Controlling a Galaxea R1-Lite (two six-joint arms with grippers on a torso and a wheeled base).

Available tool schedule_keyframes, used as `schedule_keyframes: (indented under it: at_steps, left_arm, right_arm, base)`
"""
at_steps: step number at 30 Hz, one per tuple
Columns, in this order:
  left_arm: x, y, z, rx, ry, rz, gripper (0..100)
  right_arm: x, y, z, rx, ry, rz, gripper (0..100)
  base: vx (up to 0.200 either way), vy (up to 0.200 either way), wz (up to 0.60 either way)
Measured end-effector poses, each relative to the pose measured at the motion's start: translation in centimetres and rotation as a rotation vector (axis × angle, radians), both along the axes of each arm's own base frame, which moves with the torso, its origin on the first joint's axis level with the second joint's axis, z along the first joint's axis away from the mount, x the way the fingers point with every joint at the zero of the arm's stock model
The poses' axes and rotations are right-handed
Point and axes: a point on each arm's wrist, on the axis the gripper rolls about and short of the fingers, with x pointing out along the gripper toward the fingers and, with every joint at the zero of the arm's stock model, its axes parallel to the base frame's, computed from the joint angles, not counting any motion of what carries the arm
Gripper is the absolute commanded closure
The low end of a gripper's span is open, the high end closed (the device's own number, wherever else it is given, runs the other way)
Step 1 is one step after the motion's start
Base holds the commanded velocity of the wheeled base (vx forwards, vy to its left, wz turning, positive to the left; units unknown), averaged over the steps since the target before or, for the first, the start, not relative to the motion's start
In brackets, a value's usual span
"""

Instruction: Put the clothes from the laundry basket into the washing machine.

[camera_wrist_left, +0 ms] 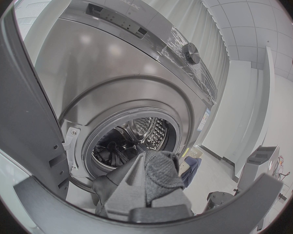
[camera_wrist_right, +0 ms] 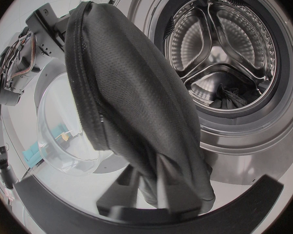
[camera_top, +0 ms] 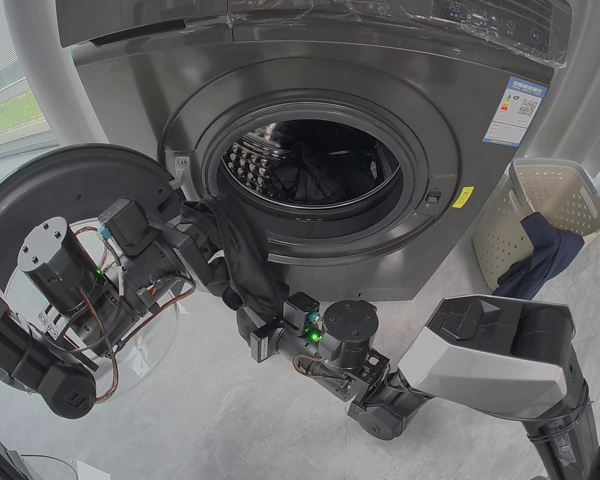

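A black garment (camera_top: 240, 255) hangs low in front of the washing machine's (camera_top: 380, 68) open drum mouth, held between both grippers. My left gripper (camera_top: 192, 231) is shut on its upper end, with cloth bunched between the fingers (camera_wrist_left: 133, 186). My right gripper (camera_top: 250, 325) is shut on the lower end, and the fabric (camera_wrist_right: 133, 95) drapes over it. Dark clothes (camera_top: 313, 168) lie inside the drum. The beige laundry basket (camera_top: 567, 198) stands on the floor to the right of the machine, with a navy garment (camera_top: 547, 255) hanging over its front rim.
The round door (camera_top: 60, 188) stands swung open at the left, close behind my left arm. Grey floor (camera_top: 200, 421) lies open in front of the machine. A white wall and curtain flank the machine.
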Motion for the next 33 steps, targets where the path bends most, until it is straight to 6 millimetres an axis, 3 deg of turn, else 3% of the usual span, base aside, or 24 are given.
schedule_keyframes:
  at_steps: [6,12,22,33]
  left_arm:
    - [0.1,0.1,0.0,0.000,0.001,0.003,100]
    - [0.2,0.4,0.0,-0.001,0.002,0.014,100]
    - [0.3,0.9,-0.2,0.003,0.010,0.033,100]
    - [-0.8,1.3,0.4,0.001,-0.008,0.017,100]
  right_arm:
    - [-0.9,-1.0,0.5,-0.021,0.019,0.000,100]
    - [-2.8,-4.3,1.7,-0.075,0.067,-0.017,100]
    - [-4.5,-11.8,7.5,-0.031,0.035,-0.091,100]
    - [-5.1,-15.3,13.8,0.117,-0.106,-0.165,100]
  base:
    - [0.000,0.000,0.00]
    - [0.000,0.000,0.00]
    - [0.000,0.000,0.00]
    - [0.000,0.000,0.00]
